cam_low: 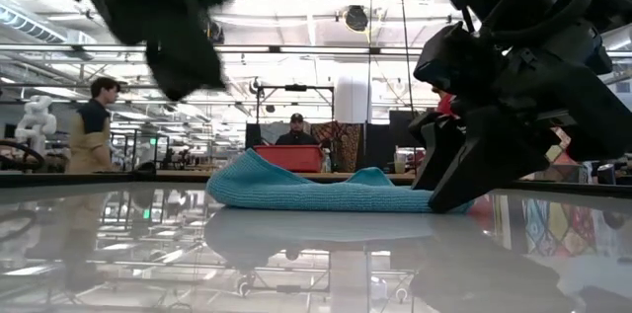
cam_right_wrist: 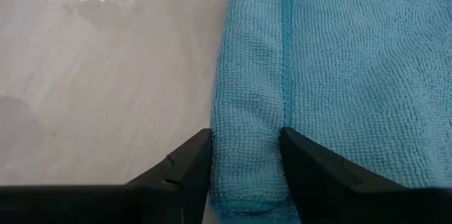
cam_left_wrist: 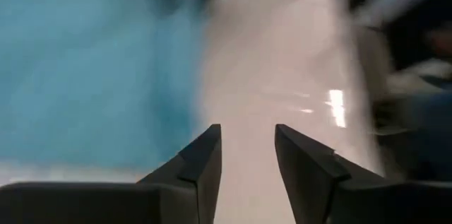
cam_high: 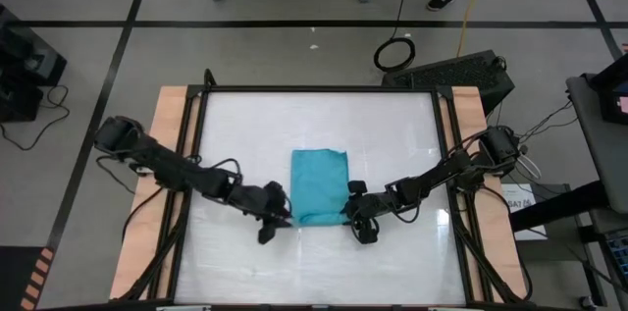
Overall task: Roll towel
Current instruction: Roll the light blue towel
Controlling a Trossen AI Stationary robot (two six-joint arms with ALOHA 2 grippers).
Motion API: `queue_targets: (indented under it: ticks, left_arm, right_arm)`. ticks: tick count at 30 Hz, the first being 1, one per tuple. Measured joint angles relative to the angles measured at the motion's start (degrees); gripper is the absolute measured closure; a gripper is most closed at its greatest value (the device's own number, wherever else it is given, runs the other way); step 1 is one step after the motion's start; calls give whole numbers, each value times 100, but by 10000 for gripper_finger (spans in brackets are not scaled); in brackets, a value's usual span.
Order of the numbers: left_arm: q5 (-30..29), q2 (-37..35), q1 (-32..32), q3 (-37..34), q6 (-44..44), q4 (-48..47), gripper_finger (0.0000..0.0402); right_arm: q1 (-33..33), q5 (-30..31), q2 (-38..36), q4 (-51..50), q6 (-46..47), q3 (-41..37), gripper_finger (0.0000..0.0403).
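Towel [cam_high: 319, 186]: lying folded flat at mid-table [cam_high: 392, 120], teal, near edge turned over into a short fold (no real roll yet).

Right gripper [cam_right_wrist: 246, 155]: low at the towel's near right corner, fingers straddling the turned-over edge, not yet closed on the cloth.

Left gripper [cam_high: 276, 215]: just beside the towel's near left corner, above the table; fingers parted, grasping nothing, only bare tabletop between them.

Step in hand: judged the start of rolling, neither side gripped yet.

Next move calls for: left fingers brought onto the same near edge, then both turning it away evenly (uneven pull would skew the roll).
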Motion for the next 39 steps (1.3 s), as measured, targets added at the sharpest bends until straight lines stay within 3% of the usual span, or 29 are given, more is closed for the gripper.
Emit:
queue_targets:
  ticks: [3,5,13,27,39]
  left_arm:
    - [180,-48,-189,11,808,745,263]
    - [249,-43,-114,12,1035,767,263]
    - [1492,541,355,12,1097,1370,262]
    - [1651,1790,761,314,1452,1417,262]
    - [1241,1782,981,331,1940,223,262]
  right_arm:
    - [-25,-7,1,18,24,-2,241]
    - [-66,-30,6,37,90,-4,241]
    - [-183,-48,10,86,280,-6,241]
    - [-186,-20,10,88,411,-8,241]
    - [-184,-7,10,78,429,-8,241]
